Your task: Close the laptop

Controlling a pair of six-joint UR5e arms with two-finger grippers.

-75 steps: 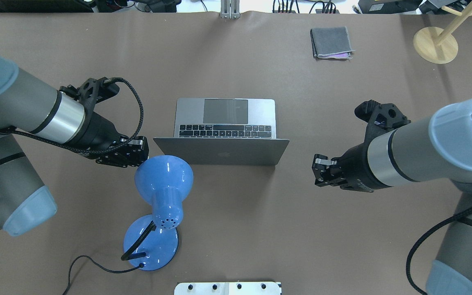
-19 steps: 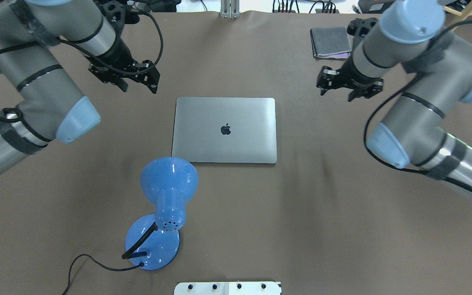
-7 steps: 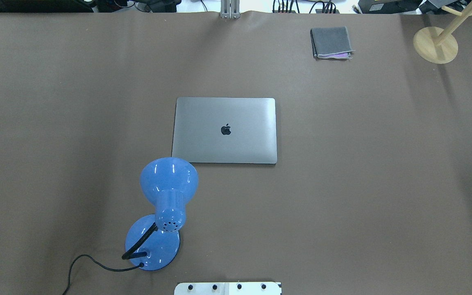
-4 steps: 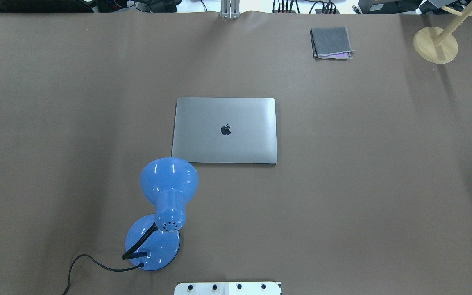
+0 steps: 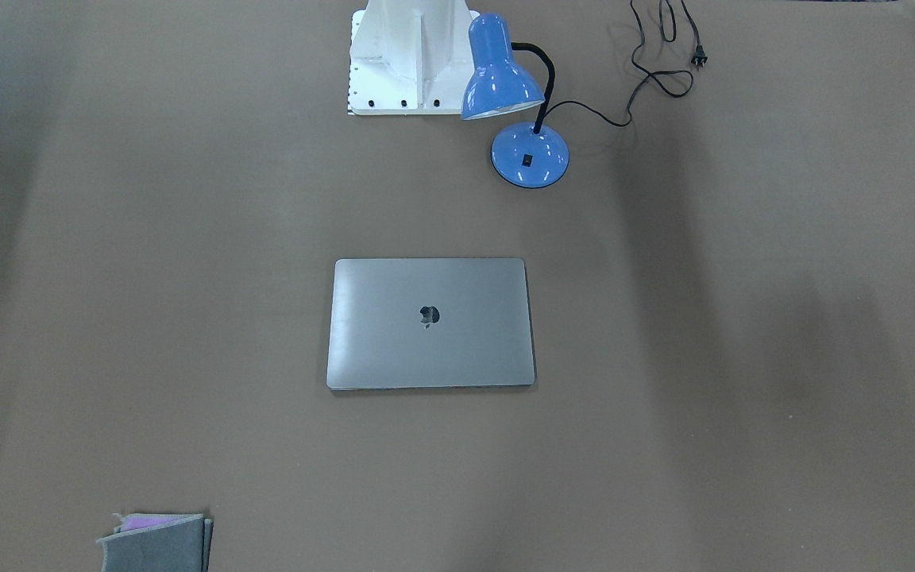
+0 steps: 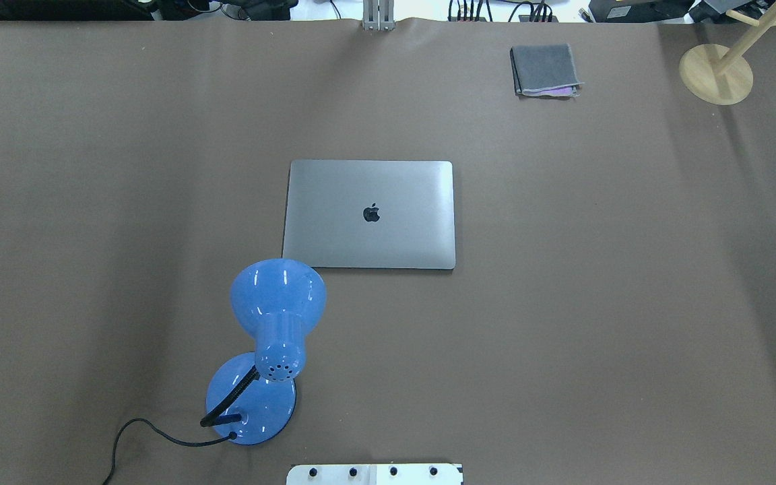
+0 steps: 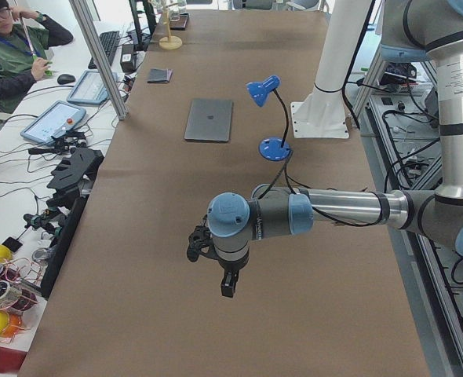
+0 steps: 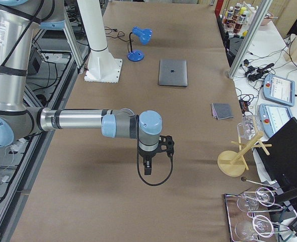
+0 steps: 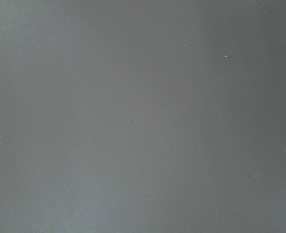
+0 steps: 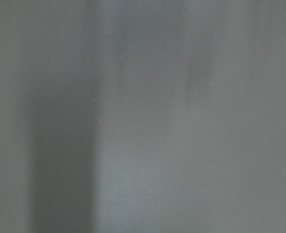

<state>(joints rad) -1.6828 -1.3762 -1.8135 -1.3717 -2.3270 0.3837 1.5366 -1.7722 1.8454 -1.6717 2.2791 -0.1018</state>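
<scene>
The laptop lies flat in the middle of the brown table, space-grey lid down and apple logo up; it also shows in the front view and both side views. Neither gripper shows in the overhead or front view. The left gripper hangs point-down over the table's left end, far from the laptop. The right gripper hangs point-down over the right end, also far away. I cannot tell whether either is open or shut. Both wrist views show only bare table surface.
A blue desk lamp stands just in front of the laptop's near left corner, its cord trailing off. A folded grey cloth lies at the far right, a wooden stand beyond it. The robot's white base stands nearer than the lamp, to its right.
The laptop stood open 10.6 s ago and now lies closed. Both arms have drawn out of the overhead view. Nothing on the table has moved in the last second.
</scene>
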